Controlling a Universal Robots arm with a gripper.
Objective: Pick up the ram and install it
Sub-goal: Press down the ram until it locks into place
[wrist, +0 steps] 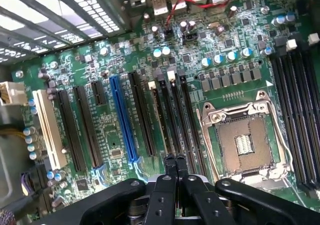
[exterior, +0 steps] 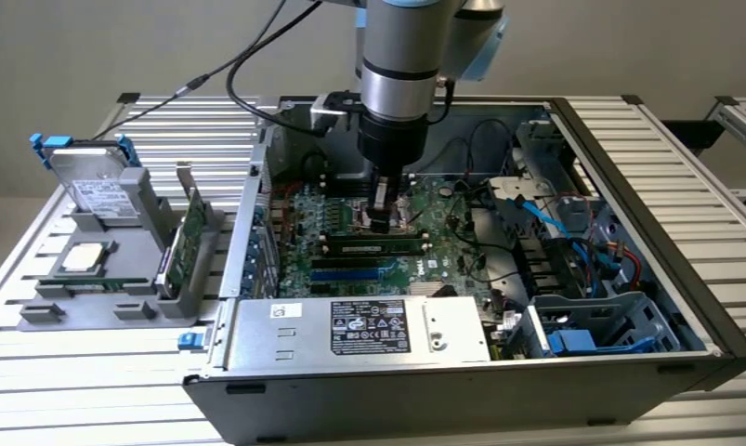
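My fingers [wrist: 175, 161], pressed together and empty, hover low over the motherboard [wrist: 150, 85] slots; ram [exterior: 375, 246] sits seated.

A lab or test workshop: a slatted aluminium counter [exterior: 670, 158] carries an opened PC case [exterior: 670, 307], its motherboard [wrist: 150, 70] beneath the fingers, and a grey parts rack [exterior: 112, 269] beside it.

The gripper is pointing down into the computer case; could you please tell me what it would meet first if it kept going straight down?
Most likely the motherboard: the gripper points at its dark memory slots beside the empty processor socket. How far above them it is remains unclear.
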